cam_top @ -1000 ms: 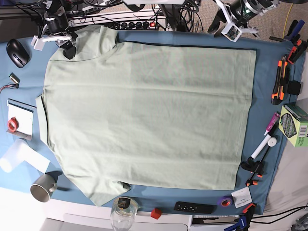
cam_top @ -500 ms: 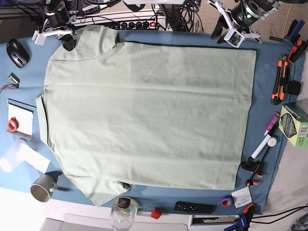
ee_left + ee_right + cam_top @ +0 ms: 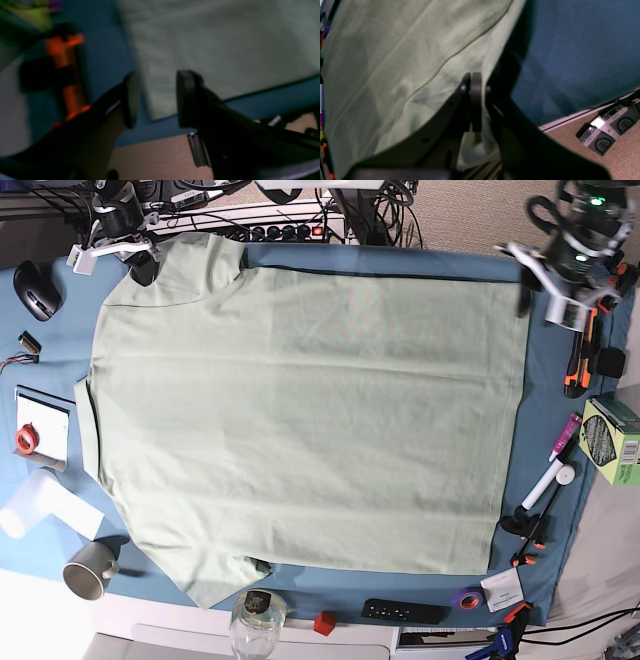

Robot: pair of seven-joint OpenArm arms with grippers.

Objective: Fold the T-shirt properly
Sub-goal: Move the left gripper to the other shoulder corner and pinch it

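A blue table cloth (image 3: 560, 430) covers the work surface, with beige carpet showing past its far edge and a tangle of cables and a power strip (image 3: 290, 228) behind. Tools crowd the margins: a black mouse (image 3: 36, 288), a grey mug (image 3: 90, 568), a glass jar (image 3: 258, 620), a remote (image 3: 404, 612), a white marker (image 3: 550, 480), a green box (image 3: 614, 442) and orange-handled cutters (image 3: 582, 345).

The T-shirt (image 3: 310, 415) lies flat and spread across the cloth, pale sage green, smooth with only faint creases, its hem a straight edge and one short sleeve pointing toward the jar.

The right gripper (image 3: 473, 82) sits at the other sleeve's edge, its jaws pressed together on a fold of the T-shirt (image 3: 395, 62), the fabric puckering beside them and bare cloth just past the tips. The left gripper (image 3: 155, 97) hovers over the hem corner of the T-shirt (image 3: 212, 45), its jaws spread apart with the corner seen between them; whether they touch the fabric cannot be told from the blur. The cutters lie just beside this gripper.
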